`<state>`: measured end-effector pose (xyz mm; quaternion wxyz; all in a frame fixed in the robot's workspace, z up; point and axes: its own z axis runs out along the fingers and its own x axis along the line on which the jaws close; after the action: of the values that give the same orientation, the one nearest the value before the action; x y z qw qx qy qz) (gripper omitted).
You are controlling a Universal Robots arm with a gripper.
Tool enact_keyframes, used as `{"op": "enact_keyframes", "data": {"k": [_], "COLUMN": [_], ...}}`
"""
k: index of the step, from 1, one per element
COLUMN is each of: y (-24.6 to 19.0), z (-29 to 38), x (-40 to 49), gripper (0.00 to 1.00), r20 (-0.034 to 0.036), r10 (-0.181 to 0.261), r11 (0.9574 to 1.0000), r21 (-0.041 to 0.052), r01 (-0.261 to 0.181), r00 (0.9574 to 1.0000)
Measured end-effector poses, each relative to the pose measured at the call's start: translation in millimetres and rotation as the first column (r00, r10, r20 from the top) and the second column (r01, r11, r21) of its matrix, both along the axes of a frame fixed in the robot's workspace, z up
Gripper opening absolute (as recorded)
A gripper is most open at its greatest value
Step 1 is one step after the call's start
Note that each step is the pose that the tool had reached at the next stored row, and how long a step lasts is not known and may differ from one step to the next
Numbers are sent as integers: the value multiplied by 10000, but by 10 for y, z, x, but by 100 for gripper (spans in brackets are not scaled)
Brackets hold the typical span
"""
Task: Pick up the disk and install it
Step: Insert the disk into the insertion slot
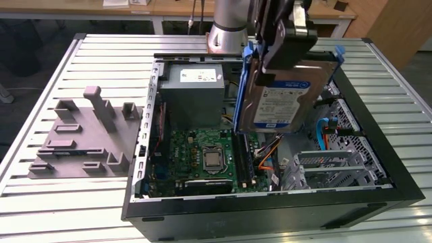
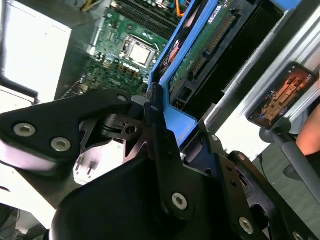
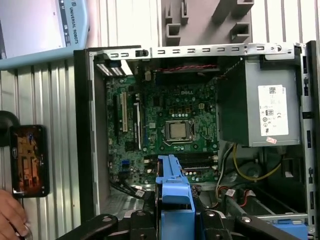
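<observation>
Disk (image 1: 284,104) top seemingly behind the jaws

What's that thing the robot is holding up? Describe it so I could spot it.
Find the open black computer case on the slatted metal table. Above its middle, the arm's pincer clamps a flat silver-grey hard drive, held upright. Unlike the grey box with a white sticker inside the case, it carries a blue-and-white label and a blue plastic bracket along its edges.

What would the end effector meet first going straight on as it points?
Probably the cables beside the motherboard, below the disk that the end effector holds; depth is unclear.
</observation>
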<state>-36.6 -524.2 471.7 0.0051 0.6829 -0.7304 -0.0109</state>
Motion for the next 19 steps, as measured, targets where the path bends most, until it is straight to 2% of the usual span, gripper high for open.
{"op": "enact_keyframes", "data": {"k": [3, 4, 10, 16, 19], "y": [-99, -120, -192, -348, -368], "z": [-33, -42, -78, -96, -101], "x": [20, 37, 207, 279, 375], "gripper": [36, 36, 36, 36, 36], "r20": [0, 0, -1, -3, -16], "r10": [0, 0, 0, 0, 1], "r11": [10000, 10000, 10000, 10000, 10000], "r21": [0, 0, 1, -1, -1], "r01": [0, 0, 0, 0, -1], "r00": [10000, 10000, 10000, 10000, 10000]}}
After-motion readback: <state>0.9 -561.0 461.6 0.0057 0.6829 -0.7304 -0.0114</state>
